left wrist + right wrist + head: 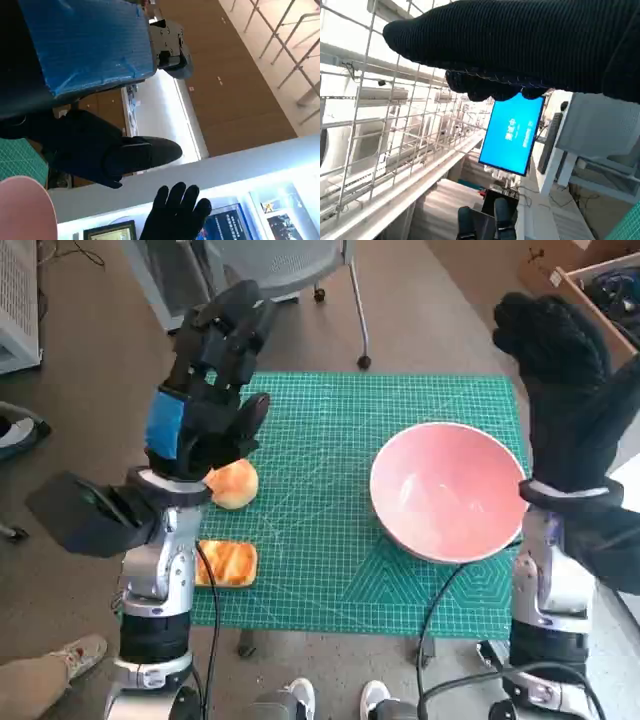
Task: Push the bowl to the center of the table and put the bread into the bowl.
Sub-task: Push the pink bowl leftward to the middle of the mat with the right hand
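Nothing done yet by the look of it; pink bowl (pixel 447 490) sits empty toward the right edge of the green mat (pixel 330 440), not centred; round bread (pixel 233 483) and toast slice (pixel 227 563) lie near the left edge, outside the bowl; left hand (pixel 205 390) raised above the round bread, fingers apart, holding nothing; right hand (pixel 560 380) lifted upright past the bowl's right rim, spread, empty; mat middle offers open room to slide the bowl leftward; chair base (pixel 340 300) beyond the far edge.

The bowl (pixel 447 490) is pink and the mat (pixel 330 440) green with a pale grid. The round bread (pixel 235 483) is golden-tan; the flat bread (pixel 226 564) is orange-yellow.
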Controlling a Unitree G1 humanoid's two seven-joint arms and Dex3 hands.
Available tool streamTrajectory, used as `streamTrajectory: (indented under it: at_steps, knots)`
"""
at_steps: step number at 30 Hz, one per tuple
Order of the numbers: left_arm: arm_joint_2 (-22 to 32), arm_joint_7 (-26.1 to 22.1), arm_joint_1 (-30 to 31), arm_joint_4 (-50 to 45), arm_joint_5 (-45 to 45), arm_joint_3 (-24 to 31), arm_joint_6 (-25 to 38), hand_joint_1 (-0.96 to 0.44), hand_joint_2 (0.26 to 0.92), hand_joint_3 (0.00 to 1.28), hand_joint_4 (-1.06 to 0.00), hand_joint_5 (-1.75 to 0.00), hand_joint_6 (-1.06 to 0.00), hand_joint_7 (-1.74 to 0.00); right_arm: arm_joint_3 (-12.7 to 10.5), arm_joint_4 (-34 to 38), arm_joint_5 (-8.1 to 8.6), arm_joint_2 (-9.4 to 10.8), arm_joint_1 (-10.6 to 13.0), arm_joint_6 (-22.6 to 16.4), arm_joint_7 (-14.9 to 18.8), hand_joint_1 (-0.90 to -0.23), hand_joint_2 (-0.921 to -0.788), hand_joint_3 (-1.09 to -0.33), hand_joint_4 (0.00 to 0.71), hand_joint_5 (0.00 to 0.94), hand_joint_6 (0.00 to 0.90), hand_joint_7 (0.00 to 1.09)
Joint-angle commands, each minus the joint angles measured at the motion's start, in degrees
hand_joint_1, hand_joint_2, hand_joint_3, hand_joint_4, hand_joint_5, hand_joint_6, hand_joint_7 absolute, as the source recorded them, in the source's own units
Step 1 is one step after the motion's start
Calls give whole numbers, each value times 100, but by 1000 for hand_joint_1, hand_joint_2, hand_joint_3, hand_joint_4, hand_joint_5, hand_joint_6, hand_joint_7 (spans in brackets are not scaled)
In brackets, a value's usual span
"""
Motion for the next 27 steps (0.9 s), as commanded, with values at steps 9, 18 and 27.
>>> streamTrajectory:
  at_steps: [9,18,27]
  knots:
    - [21,-133,-227,293,-14,20,-77,-534,818,498,1,-303,1,-670,-84,-80,5,-12,338,127,-77,-511,-921,-574,373,0,185,509]
    - [-9,-122,-299,408,11,8,-145,-526,826,491,1,-306,1,-665,-182,-289,11,-64,451,329,-175,-499,-921,-571,374,1,181,519]
    - [-97,-152,-362,569,-58,6,-228,-532,834,474,1,-310,1,-670,-356,-340,103,-119,558,401,-155,-497,-921,-560,370,0,191,522]
